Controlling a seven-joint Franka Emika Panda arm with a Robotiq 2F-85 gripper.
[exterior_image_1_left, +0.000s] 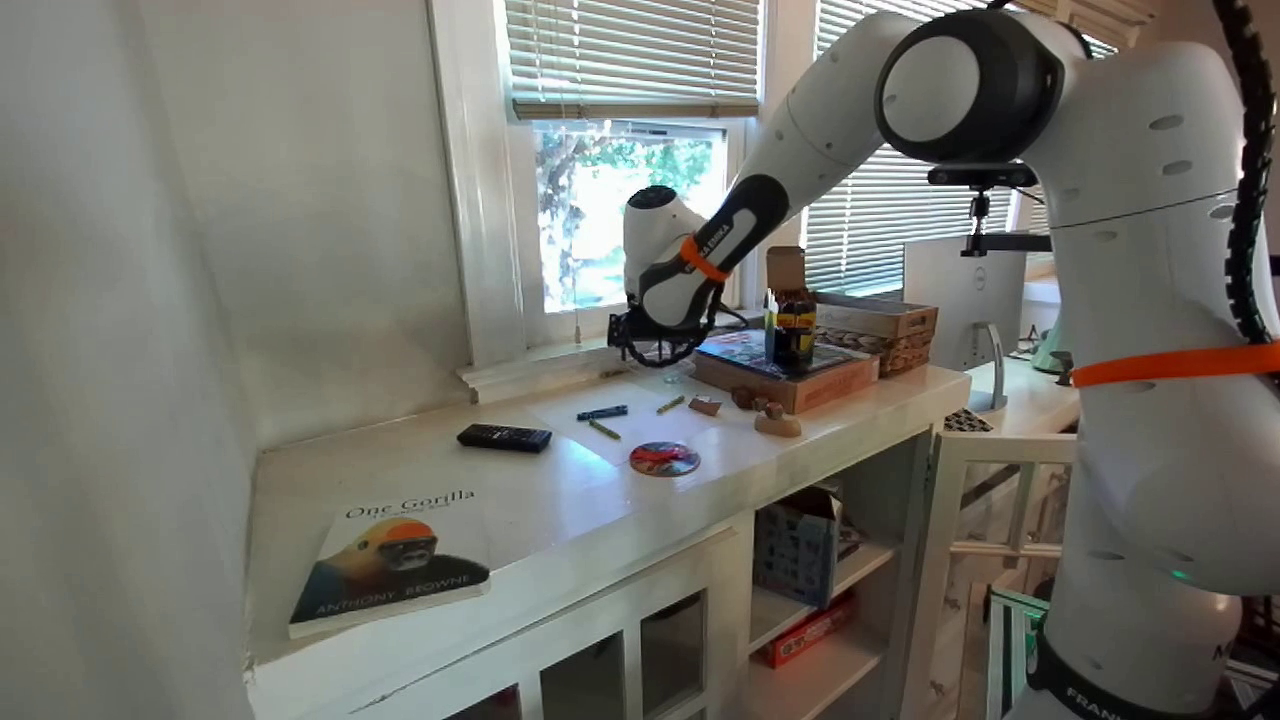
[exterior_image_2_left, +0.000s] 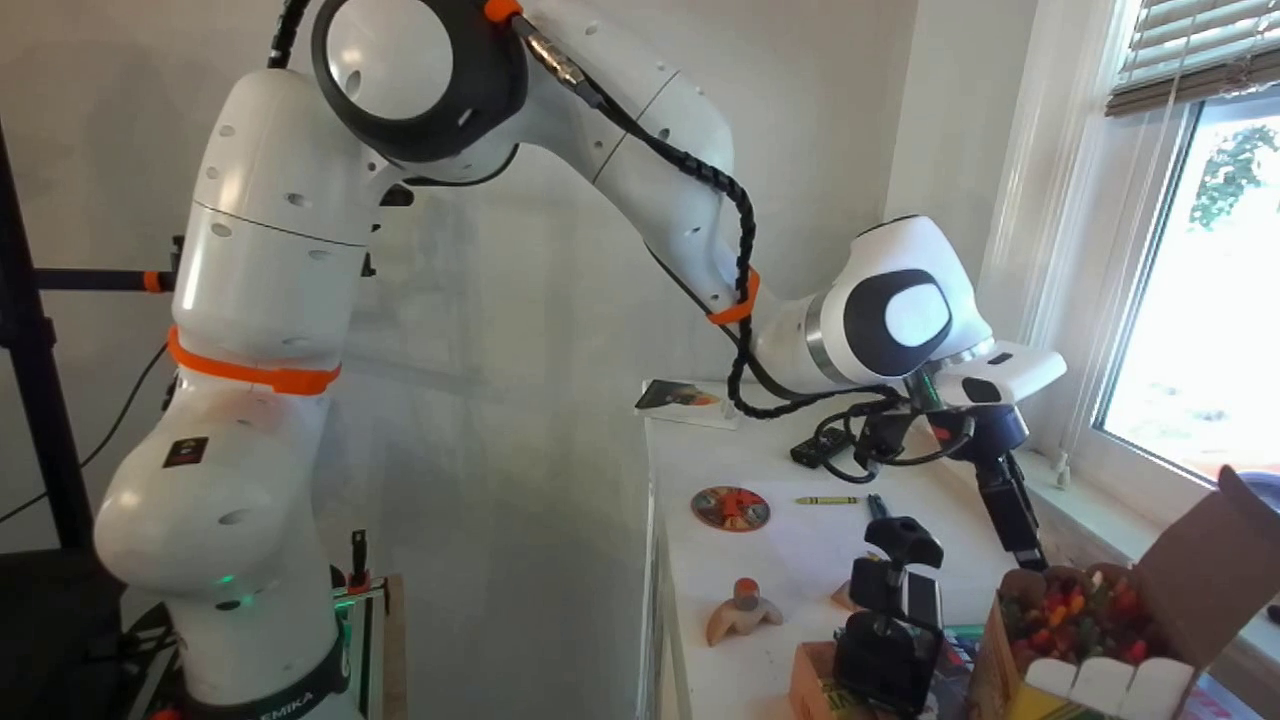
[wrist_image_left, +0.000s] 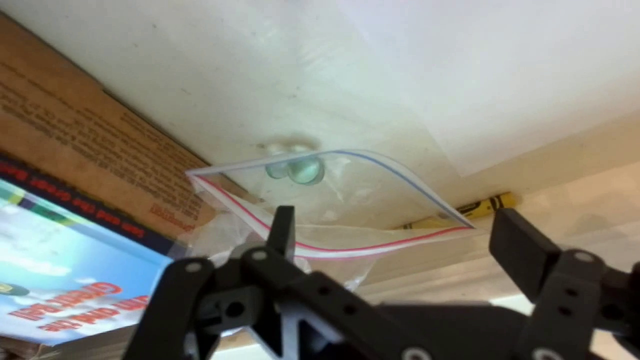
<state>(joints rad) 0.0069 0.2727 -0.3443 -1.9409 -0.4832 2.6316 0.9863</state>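
In the wrist view my gripper (wrist_image_left: 402, 232) stands open, its fingers wide apart with nothing gripped between them. Below it is a clear plastic zip bag (wrist_image_left: 375, 247), its mouth spread between a red and a blue strip. The left finger overlaps the red-striped edge; I cannot tell whether they touch. Pale green glass-like rounds (wrist_image_left: 306, 170) show through the bag mouth, and whether they lie inside the bag is unclear. A yellow crayon (wrist_image_left: 482, 207) lies partly behind the bag's right corner. In an exterior view the gripper (exterior_image_2_left: 1030, 560) points down beside the windowsill, its tips partly hidden.
A cardboard box (exterior_image_1_left: 790, 385) carries an opened carton (exterior_image_2_left: 1090, 620) of coloured tips. Wooden pieces (exterior_image_1_left: 778, 424), a round picture disc (exterior_image_1_left: 664, 459), a blue marker (exterior_image_1_left: 602, 412), a remote (exterior_image_1_left: 504, 438) and a gorilla book (exterior_image_1_left: 395, 560) lie on the white counter (exterior_image_1_left: 560, 500).
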